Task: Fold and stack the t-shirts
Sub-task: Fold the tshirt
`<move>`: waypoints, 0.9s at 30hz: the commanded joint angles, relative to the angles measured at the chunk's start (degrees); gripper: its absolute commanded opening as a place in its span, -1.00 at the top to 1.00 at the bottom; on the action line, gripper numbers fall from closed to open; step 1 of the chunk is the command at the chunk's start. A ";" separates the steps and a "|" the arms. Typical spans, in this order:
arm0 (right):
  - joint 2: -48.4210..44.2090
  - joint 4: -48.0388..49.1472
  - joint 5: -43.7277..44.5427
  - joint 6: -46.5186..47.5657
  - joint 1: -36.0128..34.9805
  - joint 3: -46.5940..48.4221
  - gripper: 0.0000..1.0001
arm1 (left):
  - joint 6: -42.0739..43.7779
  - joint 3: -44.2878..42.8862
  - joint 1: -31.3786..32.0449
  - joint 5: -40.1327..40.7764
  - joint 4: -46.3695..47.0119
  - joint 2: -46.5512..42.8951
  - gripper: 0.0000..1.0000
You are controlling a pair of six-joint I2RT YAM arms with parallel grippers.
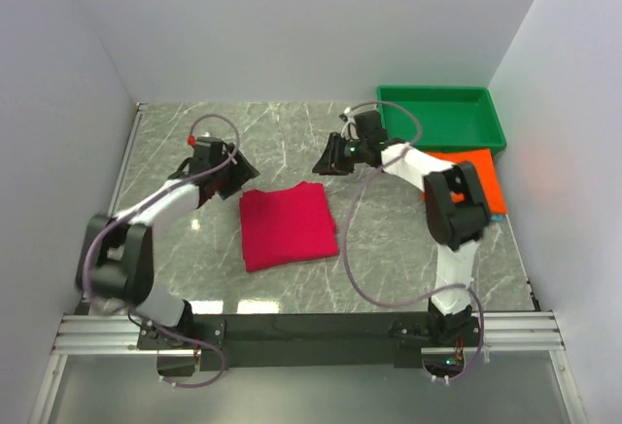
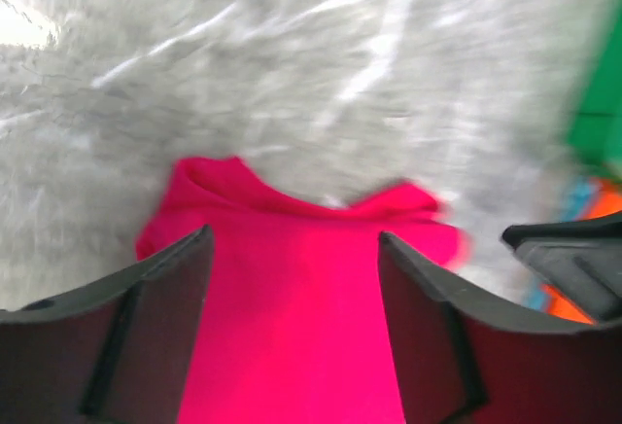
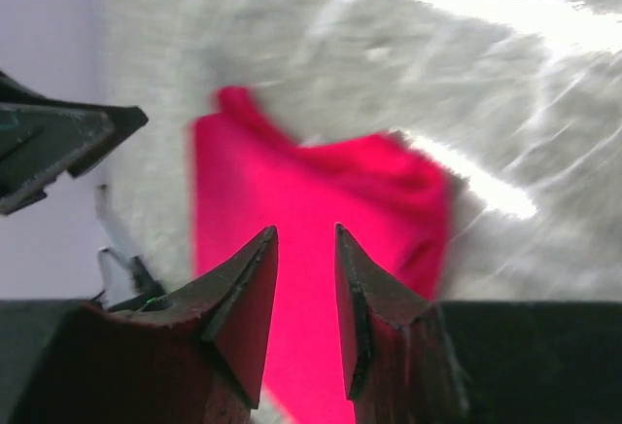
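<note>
The crimson-pink t-shirt [image 1: 288,226] lies folded as a square in the middle of the table. My left gripper [image 1: 238,173] hovers just off its far left corner, jaws wide open and empty; the shirt [image 2: 292,298] shows between them in the left wrist view. My right gripper [image 1: 324,164] hovers above its far right corner, jaws a little apart and empty, the shirt [image 3: 321,210] below them. The orange t-shirt [image 1: 478,173] lies flat at the right, partly under the right arm. A sliver of teal cloth [image 1: 498,217] shows at its near edge.
The green plastic tray [image 1: 442,118] stands at the back right, beyond the orange shirt. White walls close in the table on the left, back and right. The left wrist view shows the tray [image 2: 598,103] and the right gripper's finger [image 2: 573,259].
</note>
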State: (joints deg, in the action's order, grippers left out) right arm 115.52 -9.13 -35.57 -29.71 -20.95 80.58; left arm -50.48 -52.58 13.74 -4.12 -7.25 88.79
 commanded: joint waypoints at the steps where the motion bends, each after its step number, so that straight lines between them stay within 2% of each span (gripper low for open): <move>1: -11.89 7.71 -1.77 -3.15 0.56 -6.29 0.24 | -0.41 2.12 1.11 2.88 -2.42 -12.22 -0.51; 5: -16.91 14.20 -10.71 -6.84 -0.58 -15.52 0.21 | -1.55 8.69 4.01 3.42 -5.49 -21.28 -0.52; 7: -18.05 16.41 -13.81 -8.25 -2.15 -19.57 0.21 | -3.30 11.43 5.33 1.24 -5.67 -24.97 -0.38; 8: -18.14 17.55 -16.95 -8.95 -2.60 -20.97 0.21 | -4.01 14.23 5.77 0.44 -5.50 -25.94 -0.31; 9: -18.14 18.95 -18.20 -10.78 -3.21 -23.77 0.21 | -5.84 15.82 6.21 -0.27 -4.98 -27.43 -0.11; 11: -16.92 21.95 -21.62 -12.03 -5.05 -26.86 0.21 | -8.05 20.73 7.87 -2.37 -2.08 -28.58 0.09; 12: -15.95 21.35 -22.34 -11.08 -5.67 -27.05 0.20 | -10.23 22.41 8.41 -2.99 -0.77 -28.85 0.25; 15: -10.95 16.16 -22.88 -8.70 -7.52 -27.40 0.21 | -13.75 27.61 9.99 -5.10 3.98 -27.01 0.49; 18: -7.25 19.84 -22.53 -10.88 -6.65 -30.30 0.24 | -16.57 31.21 9.99 -4.93 6.54 -24.30 0.73; 20: -4.19 16.01 -19.47 -9.41 -5.69 -30.22 0.26 | -18.33 33.23 9.91 -3.98 6.81 -22.45 0.80; 23: -1.37 17.28 -19.35 -10.53 -3.93 -31.35 0.27 | -19.31 34.03 8.86 -3.26 6.20 -20.51 0.86; 25: -1.88 20.89 -21.29 -13.00 -2.52 -32.49 0.29 | -18.78 34.21 7.63 -3.88 5.23 -20.06 0.89; 27: -5.12 16.62 -20.07 -7.86 -2.25 -31.10 0.29 | -17.65 32.98 7.62 -2.83 2.61 -22.08 0.88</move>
State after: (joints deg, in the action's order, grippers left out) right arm 112.92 9.17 -59.05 -41.71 -24.58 49.54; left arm -68.45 -19.88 22.04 -8.91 -1.63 67.61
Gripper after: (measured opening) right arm 0.356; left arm 0.060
